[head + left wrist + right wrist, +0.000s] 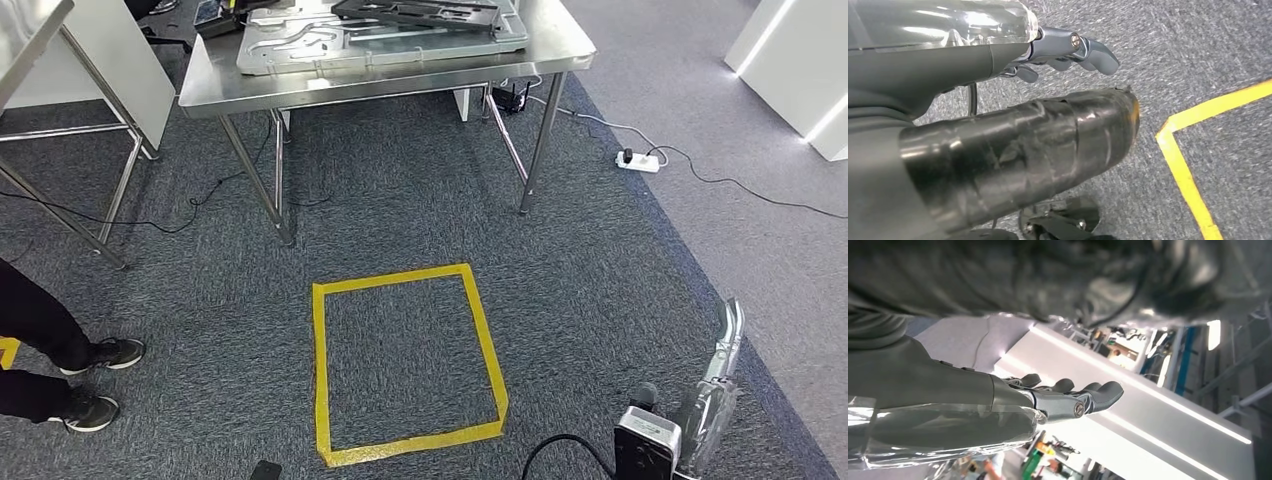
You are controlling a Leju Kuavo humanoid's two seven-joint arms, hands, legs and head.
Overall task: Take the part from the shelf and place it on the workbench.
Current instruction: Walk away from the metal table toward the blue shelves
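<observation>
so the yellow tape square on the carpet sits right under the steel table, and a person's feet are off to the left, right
Not quite. The yellow tape square lies on open carpet in front of the steel table, nearer the robot, not under it. The head view shows carpet between the two. The person's feet are indeed off to the left.

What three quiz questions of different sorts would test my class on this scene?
1. True or false: the yellow tape square lies under the steel workbench.
2. What lies on the carpet to the right of the workbench? A) a white power strip B) a red bucket C) a ladder
3. Fill in: the person's shoes at the left edge are ___ in colour.

Key: 1 false, it lies on open carpet in front of the workbench; 2 A; 3 black.
</observation>
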